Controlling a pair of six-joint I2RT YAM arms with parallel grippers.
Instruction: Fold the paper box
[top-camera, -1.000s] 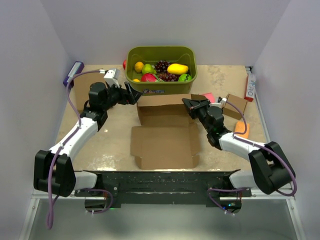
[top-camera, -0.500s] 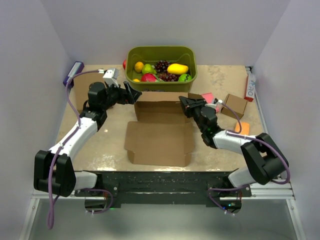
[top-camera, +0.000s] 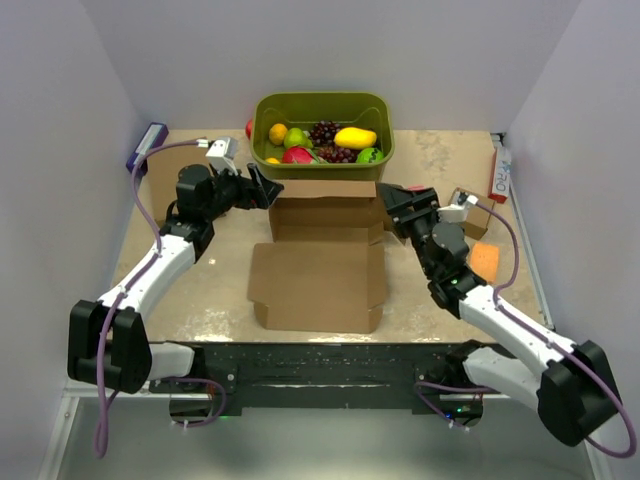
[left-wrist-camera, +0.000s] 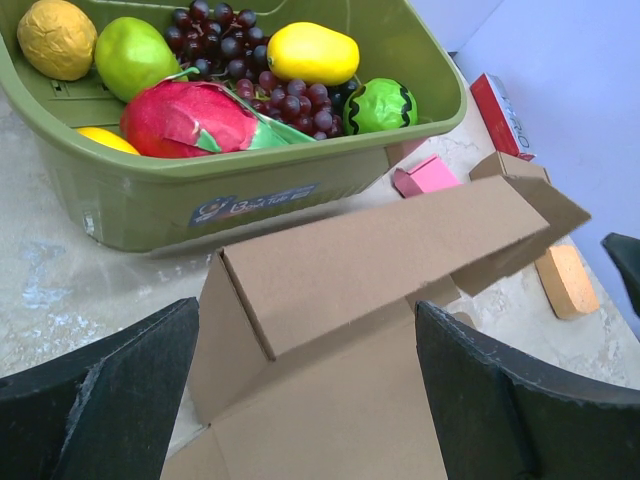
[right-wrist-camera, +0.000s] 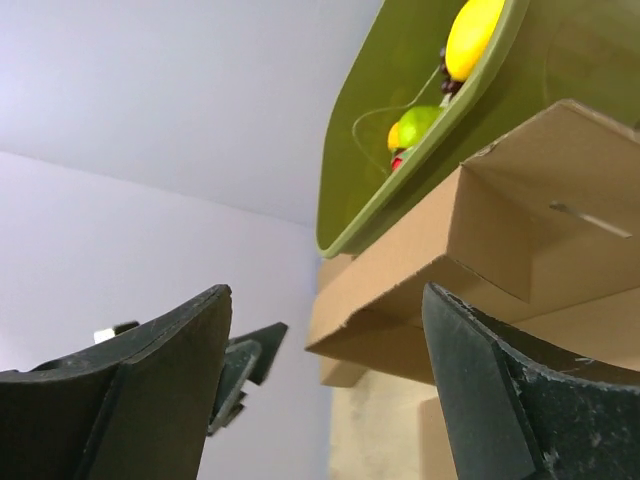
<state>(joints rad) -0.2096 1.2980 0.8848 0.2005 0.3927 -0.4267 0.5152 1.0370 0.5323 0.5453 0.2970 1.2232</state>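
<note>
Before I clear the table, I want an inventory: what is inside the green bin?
The green bin holds grapes, a yellow mango, a green apple, a red fruit and a small striped melon. Anything beneath them is covered.

We see a beige, mottled worktop (top-camera: 220, 290) with a worn, stone-like surface. Plain pale walls close it in: a back wall (top-camera: 330, 50), a left wall (top-camera: 50, 150) and a right wall (top-camera: 590, 120). A black rail (top-camera: 320, 362) runs along its near edge. The light is soft and even.
</note>
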